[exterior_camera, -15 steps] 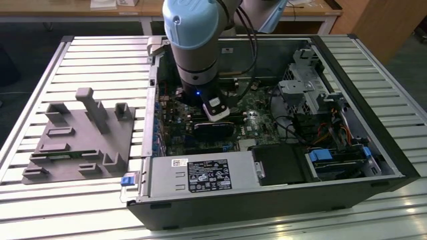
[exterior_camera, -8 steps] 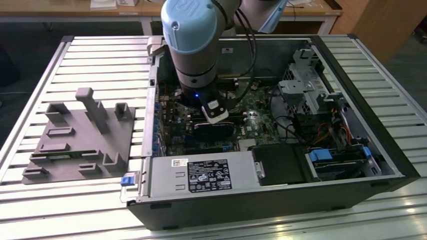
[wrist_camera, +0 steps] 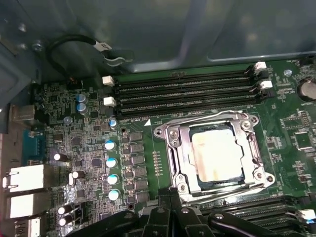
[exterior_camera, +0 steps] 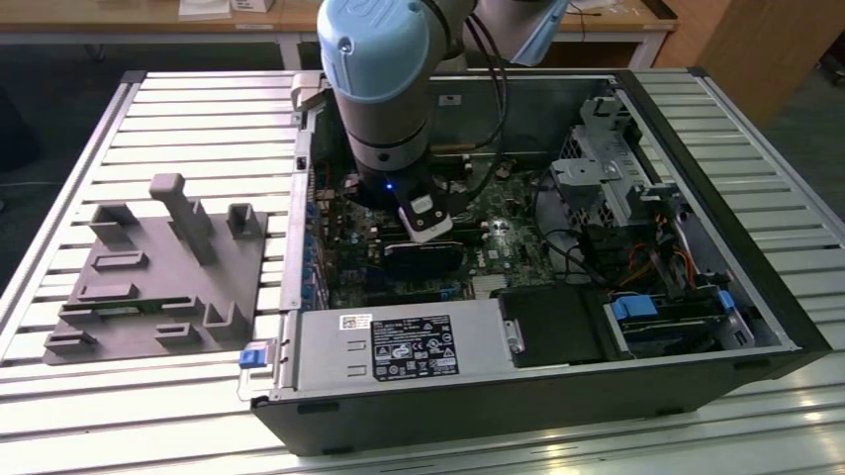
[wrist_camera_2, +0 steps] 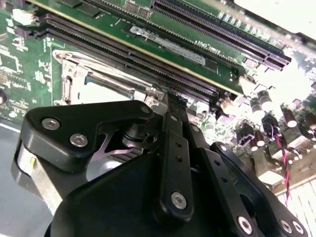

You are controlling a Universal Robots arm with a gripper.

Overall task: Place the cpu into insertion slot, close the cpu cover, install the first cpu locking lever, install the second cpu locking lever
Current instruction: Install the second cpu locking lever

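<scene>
Gripper poised over the socket inside the open computer case

The gripper hung just at the near edge of the insertion slot, its black fingers pressed together and holding nothing. The cpu lay seated in the slot with the cpu cover down around it. At twelve o'clock ran the memory slots. A white label, its print too small to read, sat on the power supply. The case walls hemmed the arm in closely.
</scene>
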